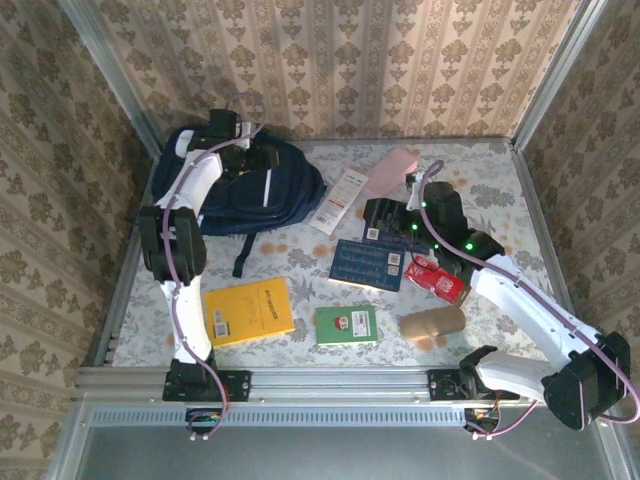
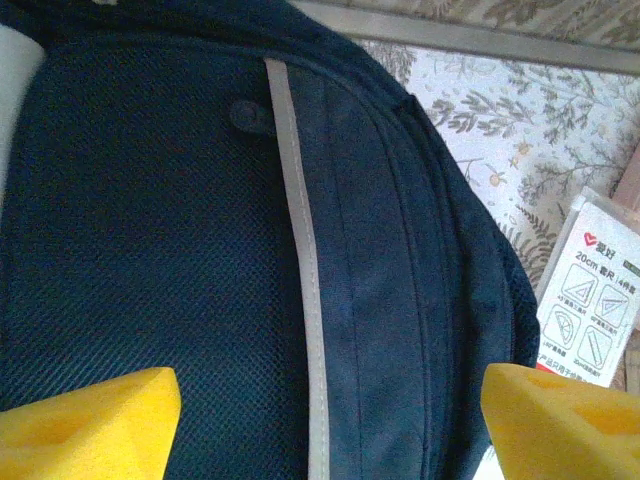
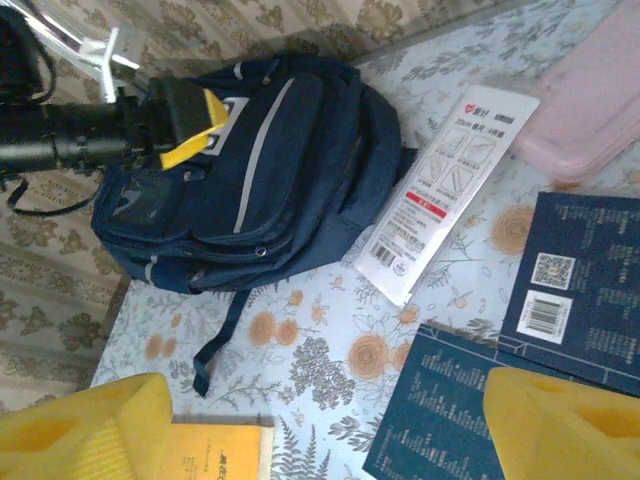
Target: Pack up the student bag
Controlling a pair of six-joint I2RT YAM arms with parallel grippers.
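Observation:
The student bag (image 1: 270,190), dark navy with thin pale stripes, lies flat at the back left of the table. My left gripper (image 1: 243,152) hovers over its top end, open. In the left wrist view its yellow pads (image 2: 90,425) stand wide apart above the navy fabric and a grey stripe of the bag (image 2: 380,270), and nothing is between them. My right gripper (image 1: 385,215) hangs open over the middle of the table. Its yellow pads (image 3: 570,425) straddle a dark blue book (image 3: 450,410) and bare tablecloth. From there the bag (image 3: 270,190) lies further off.
A white ruler packet (image 1: 340,200) and a pink case (image 1: 392,172) lie right of the bag. The dark blue book (image 1: 368,263), a red carton (image 1: 437,280), a tan case (image 1: 432,322), a green book (image 1: 346,325) and a yellow book (image 1: 248,310) are spread toward the front.

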